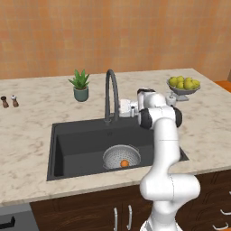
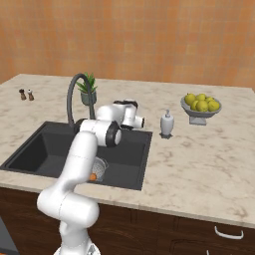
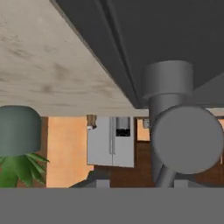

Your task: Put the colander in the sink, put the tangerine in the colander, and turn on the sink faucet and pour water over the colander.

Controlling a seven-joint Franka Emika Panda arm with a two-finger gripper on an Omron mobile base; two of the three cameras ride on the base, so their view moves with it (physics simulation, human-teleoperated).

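**Faucet Stage: Hand Reaching the Tap**

Near the sink's point(image 1: 72, 149) front wall, the colander point(image 1: 121, 156) is sitting on the basin floor with the tangerine point(image 1: 124, 163) inside it, so both placements appear complete. Behind it, at the sink's rear rim, the sink faucet point(image 1: 110, 92) is arching over the basin. The gripper point(image 1: 122, 108) is sitting just beside the faucet's base, presumably to operate it. Whether the jaws are released or clenched cannot be told. A potted plant point(image 1: 80, 85) is standing toward the bench's far edge.
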